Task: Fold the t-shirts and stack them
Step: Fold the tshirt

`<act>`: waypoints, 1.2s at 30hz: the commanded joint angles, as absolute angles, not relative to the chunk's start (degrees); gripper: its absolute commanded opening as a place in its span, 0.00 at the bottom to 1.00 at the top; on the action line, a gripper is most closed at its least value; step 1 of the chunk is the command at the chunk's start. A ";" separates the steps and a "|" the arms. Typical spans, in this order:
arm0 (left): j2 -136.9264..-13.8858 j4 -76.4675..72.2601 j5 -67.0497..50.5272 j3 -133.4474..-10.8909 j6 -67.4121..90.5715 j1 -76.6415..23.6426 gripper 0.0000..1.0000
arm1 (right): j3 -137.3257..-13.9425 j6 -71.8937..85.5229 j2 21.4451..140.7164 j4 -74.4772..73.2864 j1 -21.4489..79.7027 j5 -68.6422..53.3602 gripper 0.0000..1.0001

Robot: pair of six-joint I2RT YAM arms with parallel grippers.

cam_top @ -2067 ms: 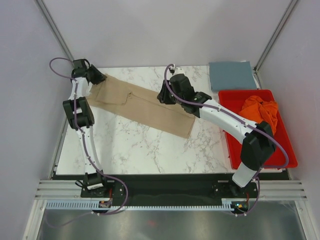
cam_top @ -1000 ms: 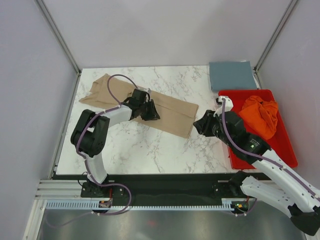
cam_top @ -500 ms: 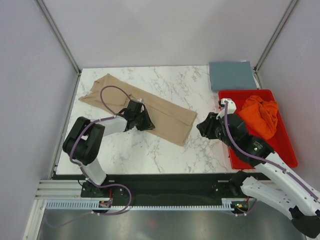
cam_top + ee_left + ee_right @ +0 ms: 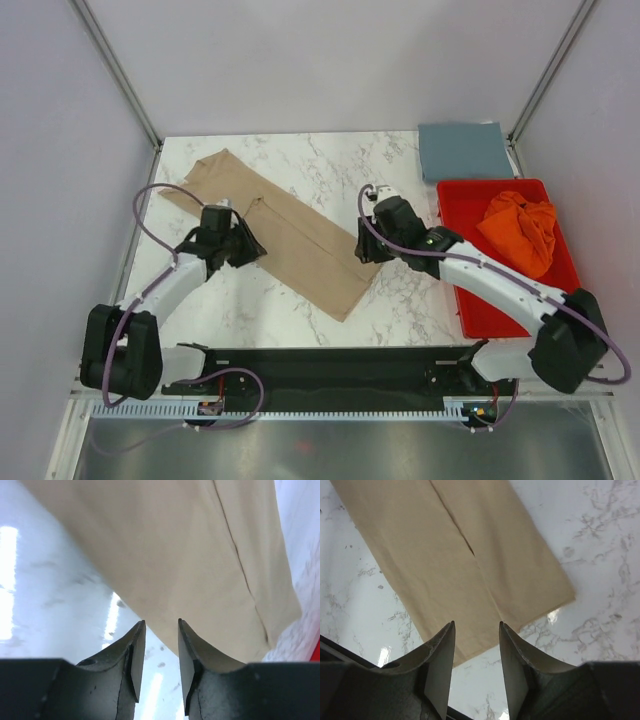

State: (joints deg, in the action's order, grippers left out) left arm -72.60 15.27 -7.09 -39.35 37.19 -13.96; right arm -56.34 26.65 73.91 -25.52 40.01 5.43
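Observation:
The tan t-shirt (image 4: 285, 232), folded into a long strip, lies flat and slanted across the marble table from far left to near centre. My left gripper (image 4: 246, 244) is open and empty at its left edge; the left wrist view shows the cloth (image 4: 170, 555) just beyond the fingertips (image 4: 137, 630). My right gripper (image 4: 362, 250) is open and empty over the strip's right edge; the right wrist view shows the tan cloth (image 4: 450, 565) below it. The slate blue-grey t-shirt (image 4: 462, 150) lies folded at the far right. The orange t-shirt (image 4: 520, 225) is bunched up in the red tray (image 4: 505, 305).
The red tray stands along the table's right side, partly under my right arm. Grey walls with metal posts close in the table on the left, back and right. A black rail (image 4: 330, 362) runs along the near edge.
The tan strip's right end has swung toward the near edge. My left gripper has moved right and toward the near edge, to the strip's left edge. My right gripper has moved right and toward the near edge, to the strip's right edge.

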 commanded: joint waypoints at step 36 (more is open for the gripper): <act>-118.12 16.70 -15.44 -78.91 28.21 10.99 0.02 | -61.71 13.86 102.49 -29.19 20.04 -14.94 0.10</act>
